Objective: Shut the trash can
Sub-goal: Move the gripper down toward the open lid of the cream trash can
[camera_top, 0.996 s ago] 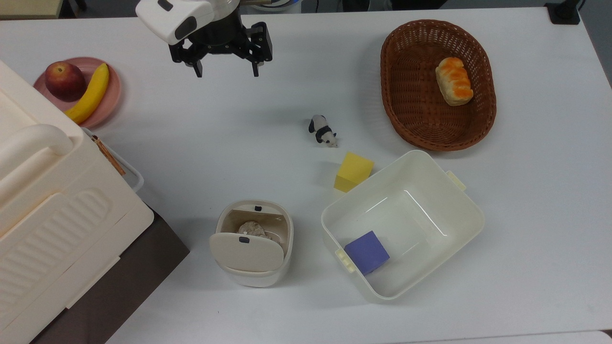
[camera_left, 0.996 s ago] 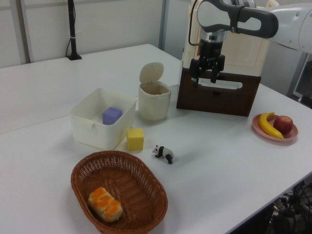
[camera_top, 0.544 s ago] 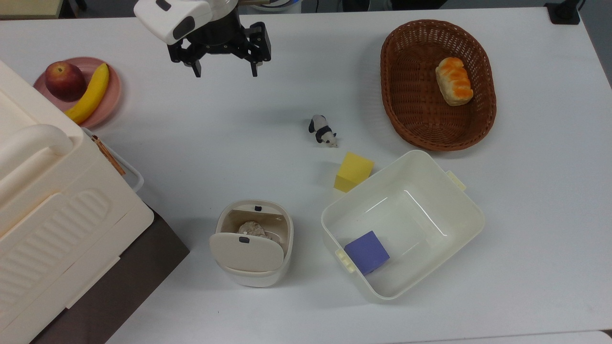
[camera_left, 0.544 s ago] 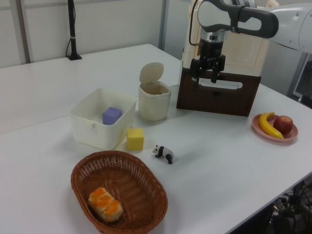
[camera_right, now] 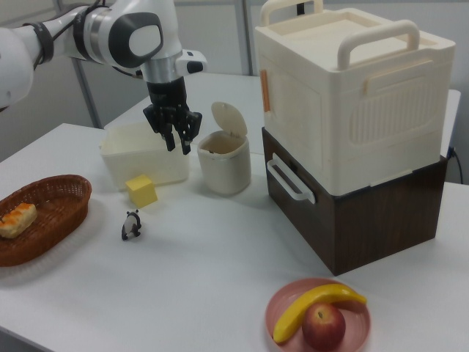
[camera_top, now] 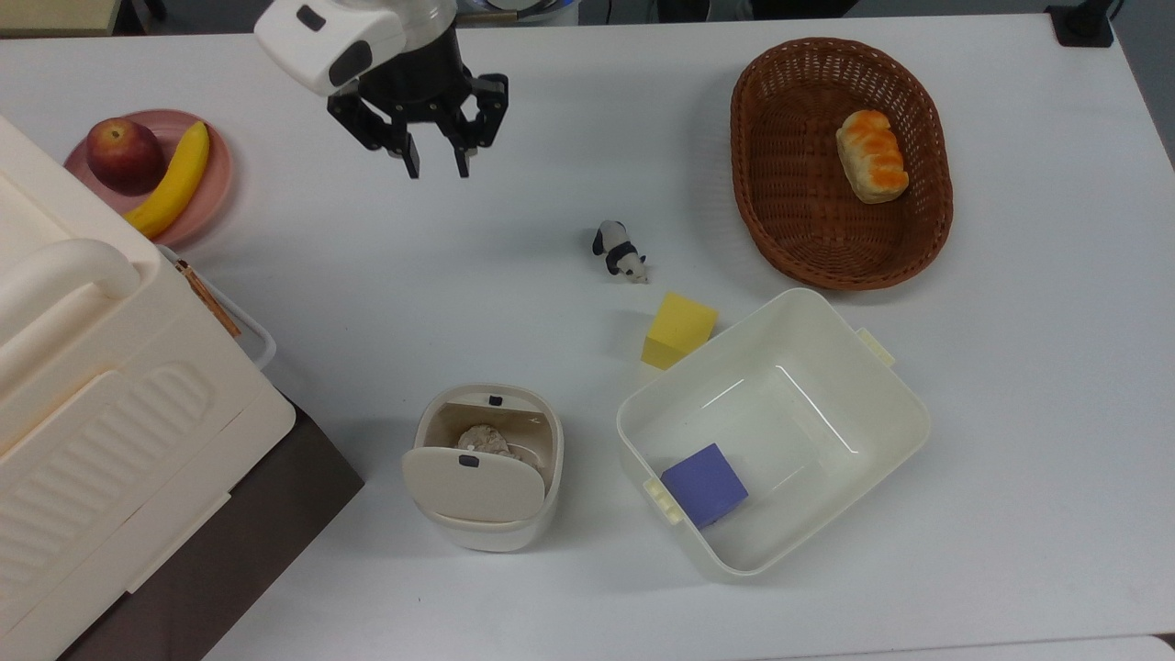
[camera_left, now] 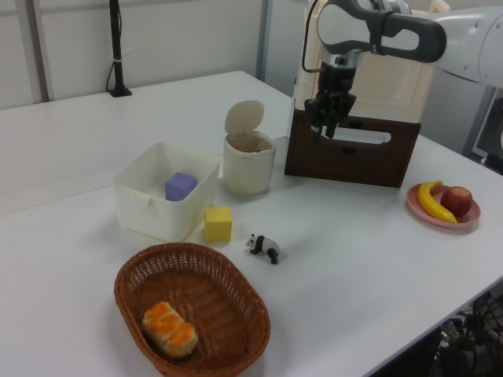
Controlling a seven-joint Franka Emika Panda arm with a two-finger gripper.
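Observation:
The trash can (camera_top: 486, 531) is a small cream bin near the table's front edge in the top view. Its beige lid (camera_top: 473, 484) with a black button is tipped up, and crumpled paper shows inside. The lid (camera_left: 244, 116) stands upright in the left view, and the lid (camera_right: 229, 117) does too in the right view. My gripper (camera_top: 436, 171) hangs above the table far from the trash can, toward the top view's upper edge. Its fingers are apart with a narrow gap and hold nothing. The gripper (camera_left: 326, 132) (camera_right: 178, 145) points down.
A lidless white tub (camera_top: 633, 413) holding a purple cube (camera_top: 705, 484) stands right of the bin in the top view. Nearby are a yellow cube (camera_top: 679, 329), a panda figure (camera_top: 621, 251), a wicker basket (camera_top: 762, 211) with bread, a pink plate (camera_top: 213, 195) of fruit and a big cream box (camera_top: 101, 386).
The fingers have drawn much closer together, and the gripper has turned a little and come slightly down the top view. The trash can and its lid have not moved.

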